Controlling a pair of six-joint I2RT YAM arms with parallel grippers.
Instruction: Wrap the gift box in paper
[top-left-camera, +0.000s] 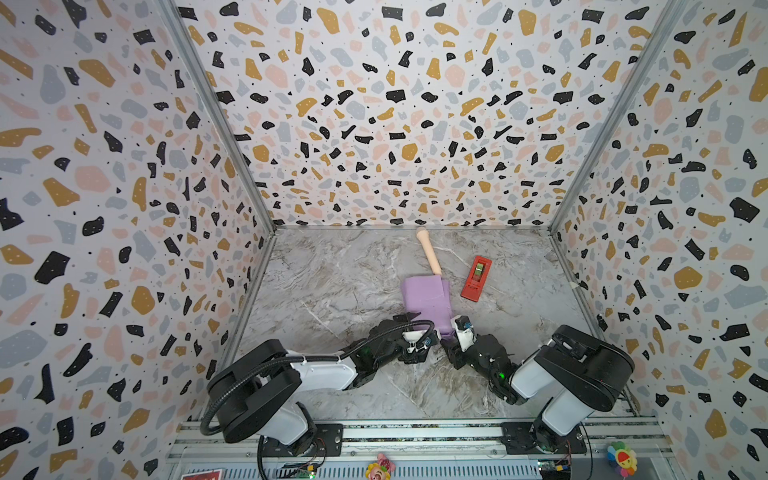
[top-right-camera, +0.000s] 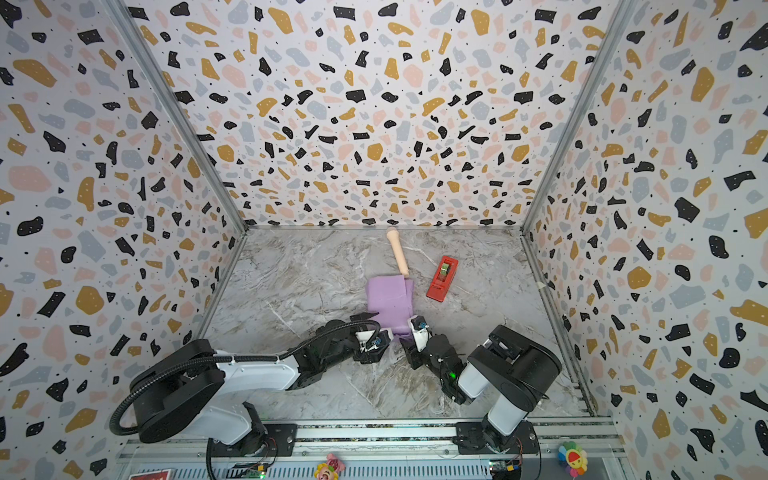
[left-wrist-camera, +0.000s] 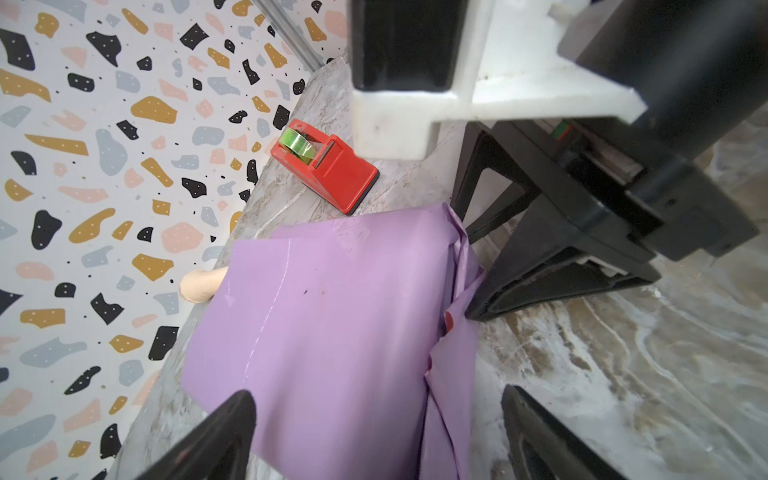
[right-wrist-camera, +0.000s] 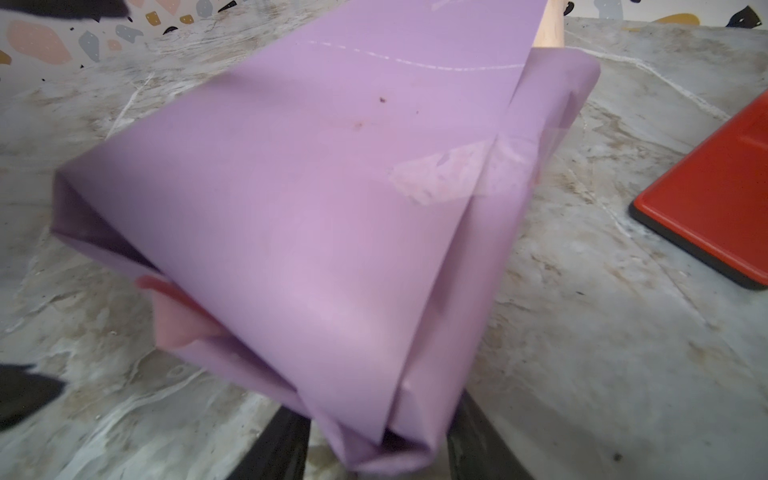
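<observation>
Paper (right-wrist-camera: 311, 199) end between right pincer (right-wrist-camera: 378, 440) fingers (left pincer (left-wrist-camera: 378, 397) gaping alongside).

We count one sheet of paper (top-left-camera: 426, 301), folded lilac side out into a single parcel. Just beyond the paper lies one beige toy microphone (top-left-camera: 429, 253), and near the paper one red tape dispenser (top-left-camera: 476, 278) holding one green roll (left-wrist-camera: 297, 143). Two arms meet at the paper's near end, a left arm (top-left-camera: 320, 368) and a right arm (top-left-camera: 536, 374), so two grippers: the left gripper (left-wrist-camera: 376, 397) and the right gripper (right-wrist-camera: 378, 409). Well nearer than the paper sit two small toys, one flower (top-left-camera: 622, 457) and one pink figure (top-left-camera: 380, 465)
</observation>
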